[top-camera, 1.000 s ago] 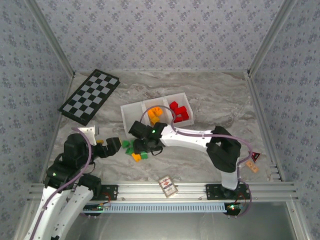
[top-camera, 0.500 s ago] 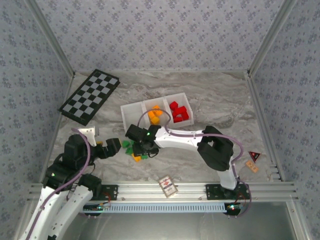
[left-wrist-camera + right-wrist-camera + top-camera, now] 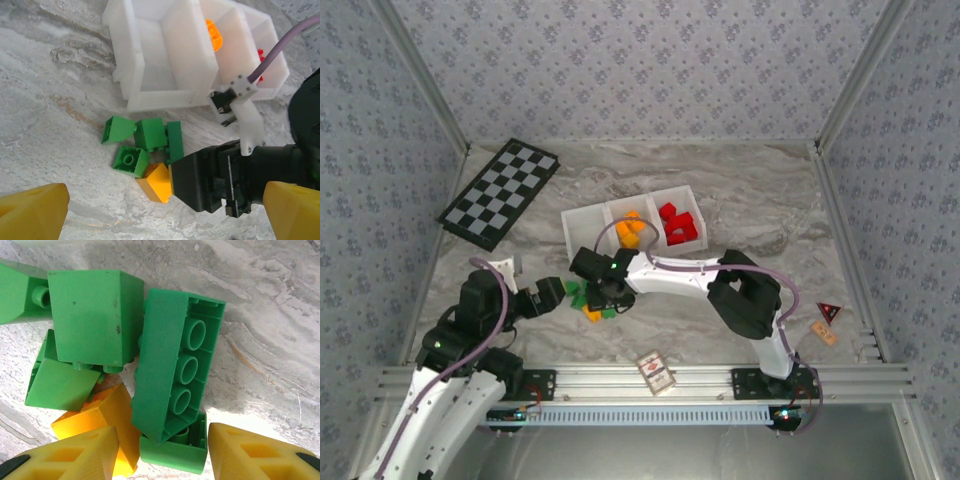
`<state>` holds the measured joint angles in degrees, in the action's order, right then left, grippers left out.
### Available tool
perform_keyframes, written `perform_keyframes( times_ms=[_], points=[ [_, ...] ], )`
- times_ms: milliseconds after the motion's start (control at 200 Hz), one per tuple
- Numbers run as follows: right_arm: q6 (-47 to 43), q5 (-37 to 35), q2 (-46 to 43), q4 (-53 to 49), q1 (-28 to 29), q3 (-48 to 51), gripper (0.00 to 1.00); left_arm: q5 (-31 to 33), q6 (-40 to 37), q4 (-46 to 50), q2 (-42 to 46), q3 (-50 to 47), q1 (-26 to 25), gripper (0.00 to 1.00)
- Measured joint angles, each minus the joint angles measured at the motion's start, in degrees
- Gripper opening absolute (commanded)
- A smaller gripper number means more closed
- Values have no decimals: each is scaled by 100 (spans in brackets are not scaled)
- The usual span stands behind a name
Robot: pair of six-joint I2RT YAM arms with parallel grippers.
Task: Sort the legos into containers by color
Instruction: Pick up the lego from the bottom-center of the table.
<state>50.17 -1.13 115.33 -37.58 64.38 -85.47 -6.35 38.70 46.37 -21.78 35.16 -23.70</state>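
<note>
Evidently the right gripper (image 3: 603, 296) has lowered almost straight down within the last second. It has come down onto the loose bricks (image 3: 588, 305) it was already over, lying under the white tray's left compartment, and its jaws have been drawing together as it went. In its own wrist view the yellow fingertips (image 3: 250, 452) sit at the bottom edge. Between them are a small green brick (image 3: 172, 452) and the corner of an orange wedge (image 3: 107, 415), and a long green brick (image 3: 175, 370) lies on its side just above. Whether the pads have yet bitten on anything cannot be told. The left gripper (image 3: 552, 297), at lower left of the overhead view, has edged a little toward the pile and stands fully spread, grasping nothing. In the tray, the middle compartment holds orange pieces (image 3: 630, 228), the right one holds red pieces (image 3: 680, 225), and the left one looks bare. My reading is that a green pick is under way, bound for that bare left compartment. The likely snag is the orange wedge being caught in the same pinch, since it lies right against the small green brick on the left finger's side.
</note>
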Motion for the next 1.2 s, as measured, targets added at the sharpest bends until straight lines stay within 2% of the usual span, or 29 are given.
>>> perform_keyframes(
  times_ms=[280, 920, 1199],
  points=[
    [-4, -170, 24, -186, -17, -28, 48, 0, 42, -35, 4, -11, -7, 100],
    [-22, -278, 142, -507, -59, 9, 46, 90, -24, -140, -68, -7, -7, 100],
    [-160, -361, 181, -734, -59, 2, 34, 133, -68, -153, -87, -7, -7, 100]
  ],
)
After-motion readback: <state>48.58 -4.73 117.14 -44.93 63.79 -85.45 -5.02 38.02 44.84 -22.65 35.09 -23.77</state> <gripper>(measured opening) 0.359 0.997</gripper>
